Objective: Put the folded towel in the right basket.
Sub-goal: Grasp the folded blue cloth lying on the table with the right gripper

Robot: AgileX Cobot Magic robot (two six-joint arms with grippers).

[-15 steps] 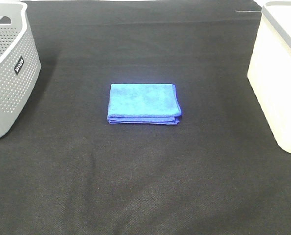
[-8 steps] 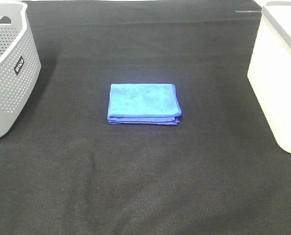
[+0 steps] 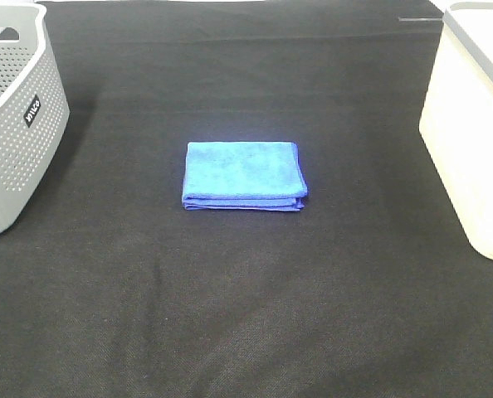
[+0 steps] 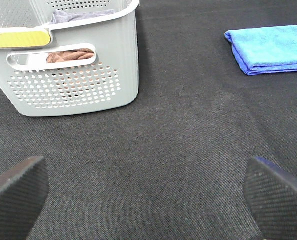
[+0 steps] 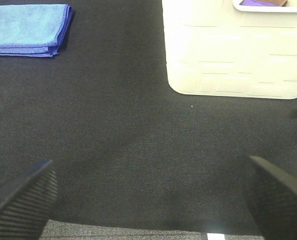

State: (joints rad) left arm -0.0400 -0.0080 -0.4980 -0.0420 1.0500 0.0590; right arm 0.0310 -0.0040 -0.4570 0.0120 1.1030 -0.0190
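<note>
A folded blue towel [image 3: 242, 175] lies flat on the black table in the middle of the exterior view. It also shows in the left wrist view [image 4: 271, 48] and in the right wrist view [image 5: 27, 29]. The right basket [image 3: 471, 124] is white and stands at the right edge; the right wrist view shows its wall [image 5: 233, 55]. My left gripper [image 4: 148, 195] is open and empty, well short of the towel. My right gripper [image 5: 148, 197] is open and empty near the table's front edge. Neither arm shows in the exterior view.
A grey perforated basket [image 3: 14, 116] stands at the left edge; the left wrist view shows it [image 4: 68, 65] holding cloths. The black cloth [image 3: 246, 315] covers the table.
</note>
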